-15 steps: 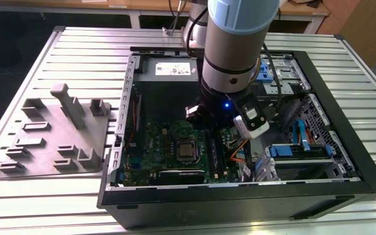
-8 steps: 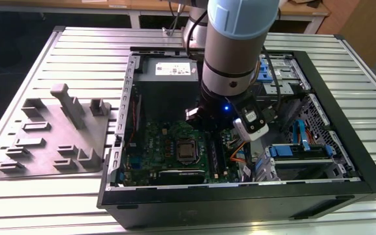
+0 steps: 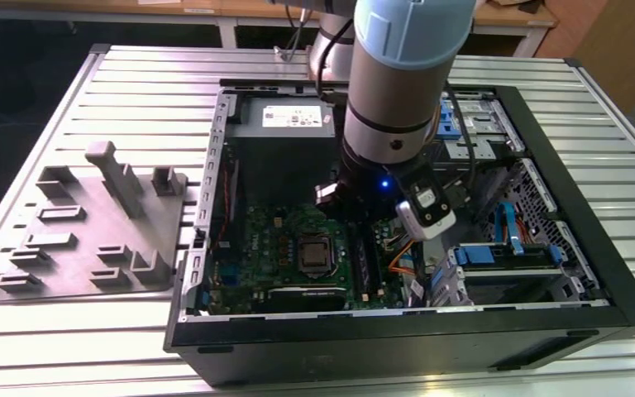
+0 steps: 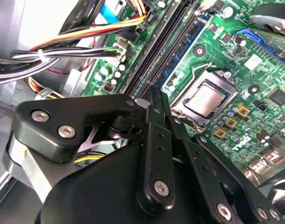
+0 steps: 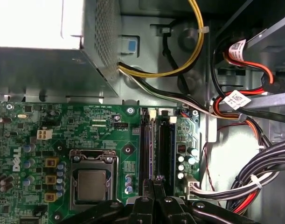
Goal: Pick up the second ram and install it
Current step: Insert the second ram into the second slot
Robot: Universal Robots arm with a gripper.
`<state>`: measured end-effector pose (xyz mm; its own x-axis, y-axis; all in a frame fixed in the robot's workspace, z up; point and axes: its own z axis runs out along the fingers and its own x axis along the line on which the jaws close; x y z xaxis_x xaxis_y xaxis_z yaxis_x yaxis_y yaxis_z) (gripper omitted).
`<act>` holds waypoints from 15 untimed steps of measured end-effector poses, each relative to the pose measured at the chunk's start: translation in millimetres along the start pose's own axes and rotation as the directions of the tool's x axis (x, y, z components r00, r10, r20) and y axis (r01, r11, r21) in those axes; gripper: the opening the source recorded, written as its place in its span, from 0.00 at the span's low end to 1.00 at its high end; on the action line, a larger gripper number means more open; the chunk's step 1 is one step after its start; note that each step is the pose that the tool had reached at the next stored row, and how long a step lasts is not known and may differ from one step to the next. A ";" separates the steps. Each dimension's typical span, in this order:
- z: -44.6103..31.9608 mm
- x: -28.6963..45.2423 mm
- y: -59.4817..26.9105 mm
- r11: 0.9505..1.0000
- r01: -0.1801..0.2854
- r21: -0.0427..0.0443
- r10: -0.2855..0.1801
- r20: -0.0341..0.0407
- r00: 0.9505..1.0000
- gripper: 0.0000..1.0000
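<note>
Read the exterior view from 9 o'clock across to 3 o'clock.

Logged a grey fixture [image 3: 92, 223] on the counter [image 3: 64, 347], at 9 o'clock of the open case [image 3: 406, 343].

Judged the step in hand to be seating rather than fetching. Found the claw [image 4: 156, 95] low inside the case, tips right over the memory slots [image 5: 165, 149], at 3 o'clock of the processor [image 3: 314, 252]. Found the claw clenched, fingers [image 4: 154, 140] drawn tight together. Could not tell whether pinching the stick's top edge or merely bearing on it.

Judged needful for a clean seat:
- stick kept parallel to its slot along the whole length
- push taken straight down, with even load at both ends
- no drift toward 9 o'clock onto the processor socket
- wrist held clear of the cable bundle [image 5: 254, 172] and the blue drive bays [image 3: 505, 252] at 3 o'clock

Judged a skewed push likely to jam one end.

Took the second ram [image 5: 150, 149] to be the thin strip standing edge-on in the slot nearer the processor, running away from the claw tips. Marked this as a judgement, not certain. Seen edge-on only: slim, long, pale grey along the top edge, dark beneath, flat faces and chips hidden.
</note>
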<state>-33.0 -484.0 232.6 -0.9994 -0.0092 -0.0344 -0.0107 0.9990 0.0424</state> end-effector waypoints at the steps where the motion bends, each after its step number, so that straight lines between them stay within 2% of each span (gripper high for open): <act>1: 0.6 0.0 0.0 1.000 0.000 0.000 0.000 0.000 1.000 0.11; 15: 4.8 0.7 -0.6 1.000 0.000 0.000 0.000 0.000 1.000 0.11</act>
<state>-33.5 -484.4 227.8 -0.9994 -0.0093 -0.0343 -0.0107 0.9991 0.0421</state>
